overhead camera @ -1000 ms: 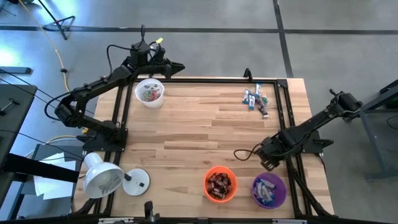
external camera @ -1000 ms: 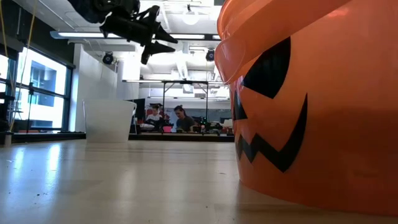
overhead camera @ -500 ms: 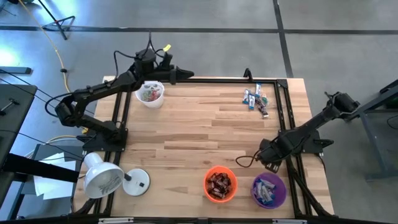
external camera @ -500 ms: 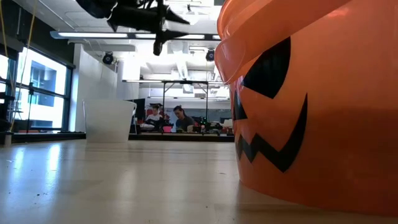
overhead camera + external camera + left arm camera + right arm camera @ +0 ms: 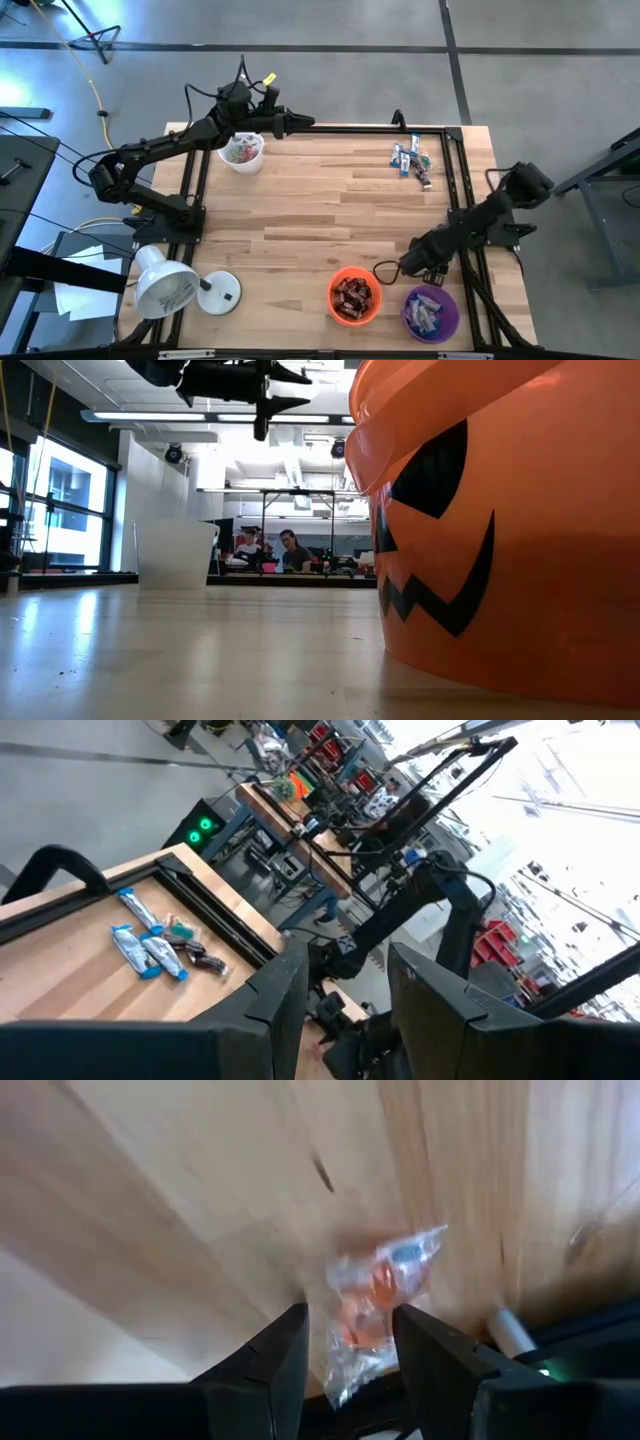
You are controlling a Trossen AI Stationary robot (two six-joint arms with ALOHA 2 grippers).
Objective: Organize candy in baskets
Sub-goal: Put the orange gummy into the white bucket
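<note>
White basket: mixed candy. Orange basket: brown bars. Purple basket: blue ones. Loose candy pile at far surface edge. Left hand parted, empty; right hand parted around what looks like a clear wrapper.

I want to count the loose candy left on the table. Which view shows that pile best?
The left wrist view: it looks obliquely at the candy pile near the table's far right corner, unobstructed. The high view shows the same pile straight down from farther off. The low view does not show it. The right wrist view shows only one blurred wrapper.
</note>
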